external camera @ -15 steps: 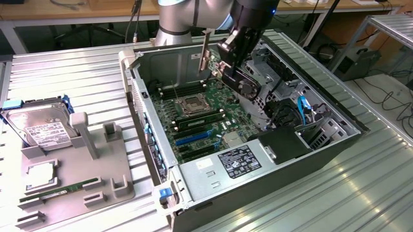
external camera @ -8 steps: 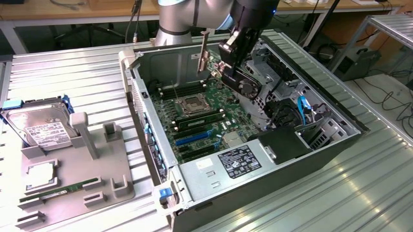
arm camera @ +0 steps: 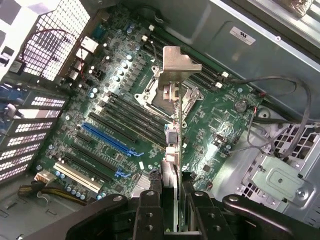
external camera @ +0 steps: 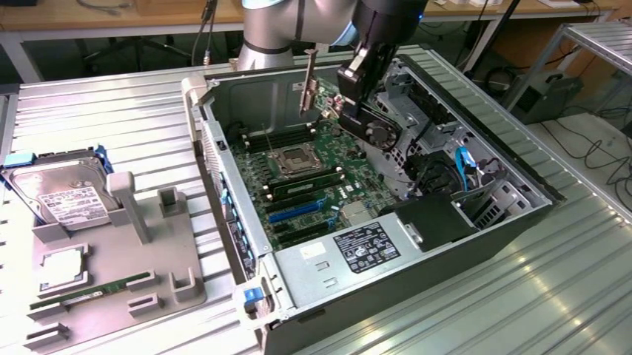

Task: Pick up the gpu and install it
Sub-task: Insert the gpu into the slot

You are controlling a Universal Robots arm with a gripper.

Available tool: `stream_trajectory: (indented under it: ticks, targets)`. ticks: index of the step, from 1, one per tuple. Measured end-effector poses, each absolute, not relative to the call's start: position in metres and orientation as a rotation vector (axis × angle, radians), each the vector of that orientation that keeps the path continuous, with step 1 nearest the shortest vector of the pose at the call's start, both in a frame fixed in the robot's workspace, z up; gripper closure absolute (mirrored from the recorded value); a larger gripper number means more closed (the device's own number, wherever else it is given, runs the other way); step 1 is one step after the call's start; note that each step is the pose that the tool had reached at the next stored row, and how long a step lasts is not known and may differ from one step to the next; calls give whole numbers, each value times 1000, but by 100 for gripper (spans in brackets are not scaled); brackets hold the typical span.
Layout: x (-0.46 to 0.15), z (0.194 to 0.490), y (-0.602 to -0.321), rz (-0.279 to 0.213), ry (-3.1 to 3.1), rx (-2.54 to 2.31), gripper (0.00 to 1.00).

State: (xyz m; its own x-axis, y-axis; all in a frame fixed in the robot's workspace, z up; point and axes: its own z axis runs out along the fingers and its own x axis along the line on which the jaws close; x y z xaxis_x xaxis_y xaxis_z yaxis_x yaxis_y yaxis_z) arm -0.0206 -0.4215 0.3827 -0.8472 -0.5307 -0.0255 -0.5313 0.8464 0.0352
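**Card held over the open case**

One ribbed metal desk (external camera: 118,111) carries one open computer case (external camera: 395,310) with its single green motherboard (external camera: 306,192) exposed. Beside the case lies one grey tray (external camera: 148,274) with one hard drive (external camera: 64,196) and one RAM stick (external camera: 94,290). The one gpu (arm camera: 176,65), a thin dark card seen edge-on with a silvery bracket, hangs above the motherboard, pinched between the claw's (arm camera: 172,217) two fingers.

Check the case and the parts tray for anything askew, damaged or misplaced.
Nothing stands out. The gripper is shut on the gpu, holding it above the motherboard in the open computer case, not yet in a slot. The hard drive and the RAM stick lie in the grey tray beside the case.
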Motion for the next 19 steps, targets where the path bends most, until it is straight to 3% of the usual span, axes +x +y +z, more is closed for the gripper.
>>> stream_trajectory:
  ticks: [19]
  targets:
    - [-21,383,-421,65,2953,-1033,74]
